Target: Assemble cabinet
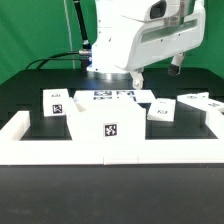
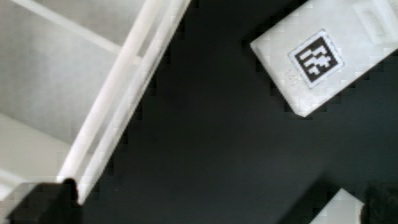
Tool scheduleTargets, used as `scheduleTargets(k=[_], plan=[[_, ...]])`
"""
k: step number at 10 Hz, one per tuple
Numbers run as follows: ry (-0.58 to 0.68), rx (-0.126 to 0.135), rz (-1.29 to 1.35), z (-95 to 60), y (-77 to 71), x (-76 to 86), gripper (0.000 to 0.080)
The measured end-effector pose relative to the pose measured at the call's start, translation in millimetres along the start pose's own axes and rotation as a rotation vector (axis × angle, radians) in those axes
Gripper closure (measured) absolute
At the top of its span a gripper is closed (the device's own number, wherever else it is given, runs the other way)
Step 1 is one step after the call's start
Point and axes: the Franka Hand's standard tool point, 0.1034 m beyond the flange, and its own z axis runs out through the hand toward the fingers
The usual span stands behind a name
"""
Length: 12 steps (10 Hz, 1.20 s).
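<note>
Claw (image 1: 157, 73) open, fingers spread on nothing; nearest cabinet part, small white tagged plastic block (image 1: 163, 110), sits on the black mat below the claw and toward the camera, not touching, its longer side apparently diagonal to the finger line.

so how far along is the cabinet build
Barely begun. Done: nothing looks joined. The tagged left block, middle block, right block and far-right block lie apart on the mat. In hand: nothing, the gripper hangs open and empty above them. Left: picking up and fitting every part.
</note>
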Motion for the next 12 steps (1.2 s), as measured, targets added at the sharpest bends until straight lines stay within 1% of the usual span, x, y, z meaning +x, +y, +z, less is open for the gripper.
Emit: scheduleTargets(k=[6, 7, 8, 9, 11, 12], plan=[[0.0, 0.001, -0.004, 1.4, -0.3, -0.8, 0.0002], [0.044, -0.028, -0.127, 4.3, 5.0, -2.7, 0.0002], [0.078, -0.057, -0.228, 8.7, 10.8, -14.0, 0.0002], [0.094, -0.074, -0.297, 11.3, 16.1, -23.6, 0.0002], [0.126, -0.121, -0.453, 14.5, 30.4, -33.2, 0.0002], [0.13, -0.13, -0.482, 15.5, 34.0, -36.1, 0.0002]])
